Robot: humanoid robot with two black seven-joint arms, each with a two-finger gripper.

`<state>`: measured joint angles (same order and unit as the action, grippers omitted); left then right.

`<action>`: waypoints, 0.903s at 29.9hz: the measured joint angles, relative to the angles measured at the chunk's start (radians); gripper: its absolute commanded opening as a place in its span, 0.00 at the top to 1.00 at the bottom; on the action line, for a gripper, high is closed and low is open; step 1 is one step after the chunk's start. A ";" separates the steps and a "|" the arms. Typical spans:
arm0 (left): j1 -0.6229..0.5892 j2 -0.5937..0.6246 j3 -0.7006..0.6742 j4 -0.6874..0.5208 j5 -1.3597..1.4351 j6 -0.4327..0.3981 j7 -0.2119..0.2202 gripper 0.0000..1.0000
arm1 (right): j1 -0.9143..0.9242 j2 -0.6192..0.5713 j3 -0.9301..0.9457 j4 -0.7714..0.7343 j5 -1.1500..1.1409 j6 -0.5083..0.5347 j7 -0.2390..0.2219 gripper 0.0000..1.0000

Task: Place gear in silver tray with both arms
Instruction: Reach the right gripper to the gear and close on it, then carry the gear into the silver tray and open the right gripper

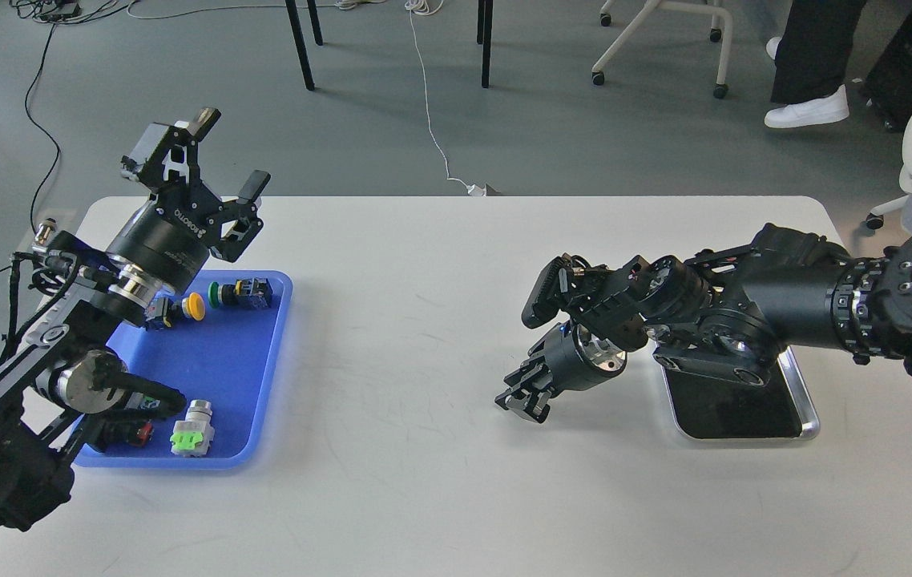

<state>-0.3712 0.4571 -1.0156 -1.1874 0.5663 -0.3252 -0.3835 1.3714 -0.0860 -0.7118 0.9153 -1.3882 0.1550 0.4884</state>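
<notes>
The silver tray (810, 418) lies on the white table at the right, its dark bottom bare where it shows; my right forearm covers its far end. My right gripper (523, 398) hangs just above the table to the tray's left, pointing down and left; its fingers are nearly closed. My left gripper (230, 154) is open and empty, raised above the far left corner of the blue plastic tray (272, 353). No toothed gear shows; small push-button parts lie in the blue tray, among them a yellow-capped one (194, 305), a green-capped one (241, 292) and a green-and-silver one (193, 431).
My left arm (63, 353) covers the blue tray's left side. A bare stretch of table (392, 353) lies between the two trays. Beyond the table are chair legs (300, 48), floor cables and a person's feet (809, 108).
</notes>
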 measured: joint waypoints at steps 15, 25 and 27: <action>0.000 0.000 0.000 0.000 0.000 0.001 0.000 0.02 | 0.027 -0.042 0.017 0.005 0.006 0.000 0.001 0.82; 0.000 -0.022 0.003 0.000 0.004 0.001 0.001 0.02 | 0.119 -0.349 0.020 0.094 -0.020 0.001 0.000 0.81; 0.000 -0.028 0.004 0.000 0.005 0.001 0.002 0.02 | 0.113 -0.417 0.016 0.101 -0.057 0.001 0.000 0.81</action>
<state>-0.3717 0.4293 -1.0115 -1.1873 0.5715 -0.3240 -0.3816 1.4847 -0.5027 -0.6957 1.0158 -1.4450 0.1561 0.4886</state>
